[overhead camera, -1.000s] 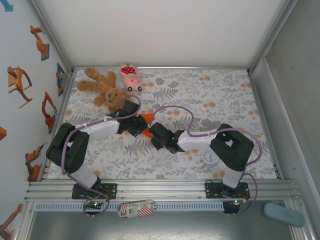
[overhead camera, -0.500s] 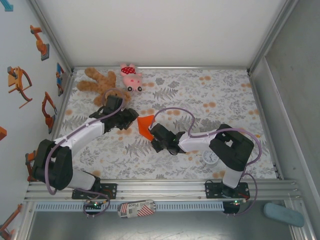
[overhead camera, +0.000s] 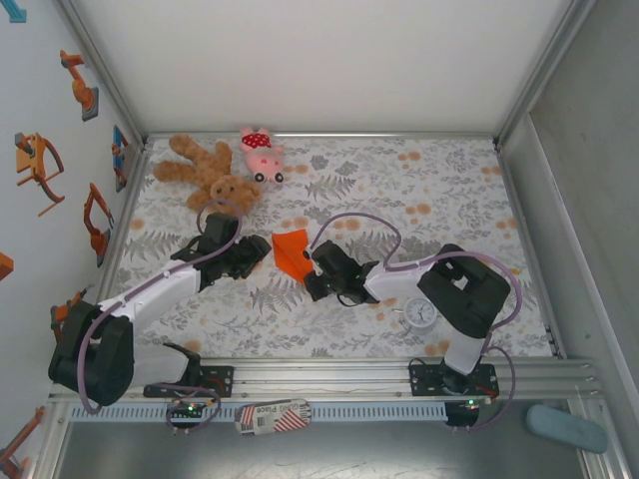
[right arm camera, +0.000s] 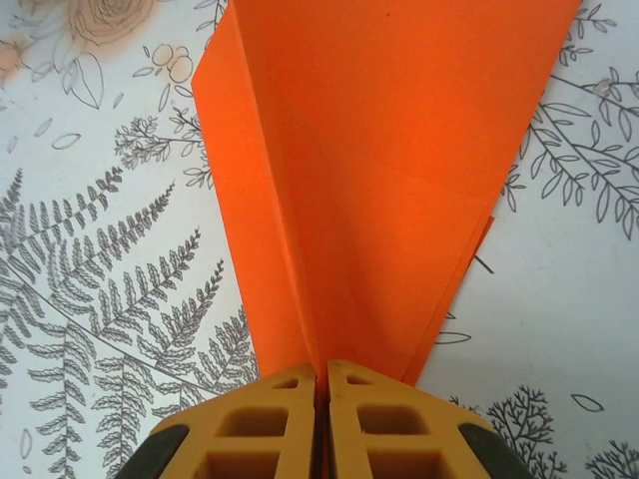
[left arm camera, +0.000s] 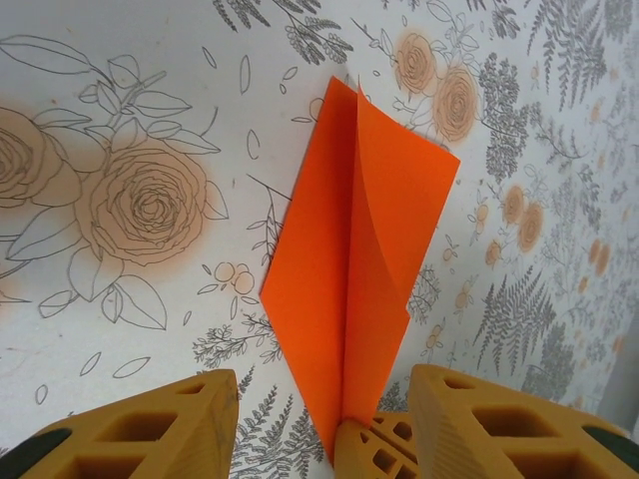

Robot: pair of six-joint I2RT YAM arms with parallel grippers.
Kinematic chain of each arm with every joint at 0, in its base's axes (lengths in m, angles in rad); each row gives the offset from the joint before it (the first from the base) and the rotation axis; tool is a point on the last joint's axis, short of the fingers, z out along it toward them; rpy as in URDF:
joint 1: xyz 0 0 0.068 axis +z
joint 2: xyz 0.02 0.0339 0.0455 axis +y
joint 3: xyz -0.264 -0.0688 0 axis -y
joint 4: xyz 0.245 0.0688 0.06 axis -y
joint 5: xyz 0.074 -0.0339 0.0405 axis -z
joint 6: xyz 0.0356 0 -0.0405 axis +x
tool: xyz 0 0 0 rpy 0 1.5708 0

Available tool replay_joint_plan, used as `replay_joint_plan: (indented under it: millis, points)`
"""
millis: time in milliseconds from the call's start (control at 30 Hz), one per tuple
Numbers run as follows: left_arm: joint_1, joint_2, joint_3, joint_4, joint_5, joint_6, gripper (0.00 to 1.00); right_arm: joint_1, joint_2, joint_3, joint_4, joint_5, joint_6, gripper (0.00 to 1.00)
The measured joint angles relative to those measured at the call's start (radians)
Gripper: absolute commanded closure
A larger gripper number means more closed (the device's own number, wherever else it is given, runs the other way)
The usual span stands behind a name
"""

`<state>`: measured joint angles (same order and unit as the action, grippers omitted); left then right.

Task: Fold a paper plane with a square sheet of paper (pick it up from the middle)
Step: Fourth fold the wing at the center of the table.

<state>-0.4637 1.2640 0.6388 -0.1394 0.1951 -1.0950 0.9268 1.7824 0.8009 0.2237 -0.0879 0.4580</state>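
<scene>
The square sheet of paper is folded into a bright orange paper plane (overhead camera: 292, 249), a narrow kite-like dart with a centre crease, lying near the middle of the flowered mat. Its sharp tip is pinched between the shut fingers of my right gripper (overhead camera: 309, 273), and the wings (right arm camera: 399, 170) fan out ahead of the right gripper (right arm camera: 322, 371). My left gripper (overhead camera: 250, 257) stands open just left of the plane and touches nothing. In the left wrist view the paper plane (left arm camera: 349, 269) lies ahead of the open left gripper (left arm camera: 324, 387), its tip held by the right gripper's yellow fingertips (left arm camera: 371, 454).
A brown teddy bear (overhead camera: 210, 178) and a pink plush pig (overhead camera: 262, 153) lie at the back left of the mat. A small white clock (overhead camera: 420, 313) sits beside the right arm. Enclosure walls and rails bound the mat on all sides.
My left gripper has opened, let go of the orange paper and drawn back to the left. The right gripper has stayed shut on the tip, and the paper now lies more exposed.
</scene>
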Motion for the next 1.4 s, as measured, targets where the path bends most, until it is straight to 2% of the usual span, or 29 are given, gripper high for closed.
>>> replay_joint_plan:
  millis: [300, 600, 1100, 1400]
  points:
    - [-0.043, 0.069, -0.038, 0.192, 0.081, 0.0, 0.52, -0.074, 0.024, -0.058, 0.158, -0.172, 0.074, 0.9]
    - [-0.08, 0.233, -0.035, 0.306, 0.14, 0.009, 0.64, -0.12, 0.035, -0.089, 0.237, -0.28, 0.105, 0.9]
    - [-0.08, 0.357, 0.014, 0.368, 0.173, 0.051, 0.63, -0.134, 0.041, -0.097, 0.263, -0.313, 0.123, 0.89]
    - [-0.08, 0.396, 0.032, 0.364, 0.185, 0.057, 0.59, -0.135, 0.041, -0.098, 0.271, -0.327, 0.146, 0.81]
